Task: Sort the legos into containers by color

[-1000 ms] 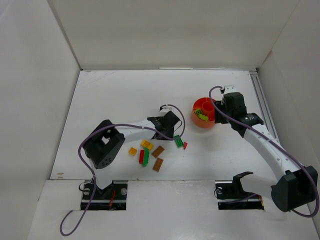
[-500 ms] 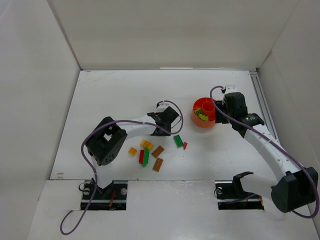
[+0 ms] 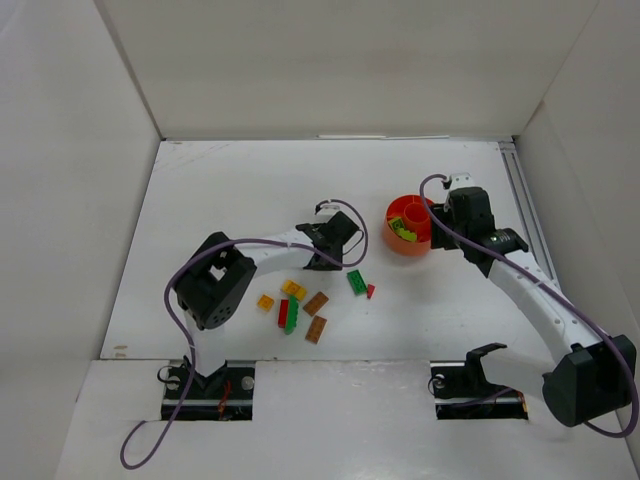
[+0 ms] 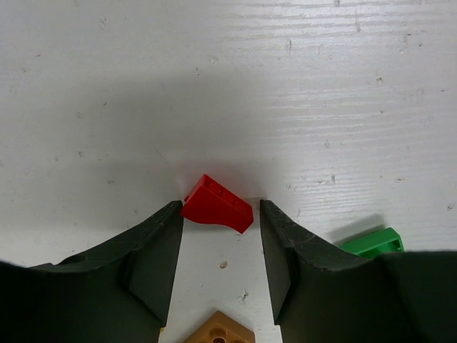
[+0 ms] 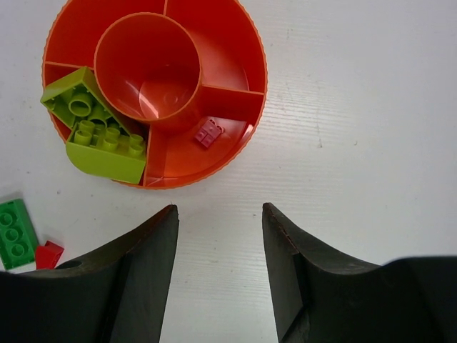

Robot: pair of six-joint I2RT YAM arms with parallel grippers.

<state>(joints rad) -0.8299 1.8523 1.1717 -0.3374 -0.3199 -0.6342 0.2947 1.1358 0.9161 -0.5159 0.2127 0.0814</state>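
Loose legos lie in front of my left arm: a green one (image 3: 356, 281), a small red one (image 3: 370, 291), yellow (image 3: 293, 290), orange (image 3: 265, 301) and brown (image 3: 316, 302) ones. My left gripper (image 3: 338, 258) hovers up-left of the green and red bricks. In the left wrist view a red brick (image 4: 216, 204) shows between the fingertips of that gripper (image 4: 218, 214). Its jaws stand narrowly apart with that brick between them. The orange-red bowl (image 3: 395, 245) holds lime bricks (image 5: 100, 139). My right gripper (image 5: 220, 209) is open and empty beside the bowl (image 5: 253, 107).
A tan brick (image 4: 218, 330) peeks in under the left fingers, and a green one (image 4: 371, 243) lies to their right. A small reddish piece (image 5: 208, 133) sits in one bowl compartment. White walls enclose the table on three sides.
My left gripper has shifted slightly, staying low over the table, and its jaws have narrowed. The right arm and all bricks have stayed put.
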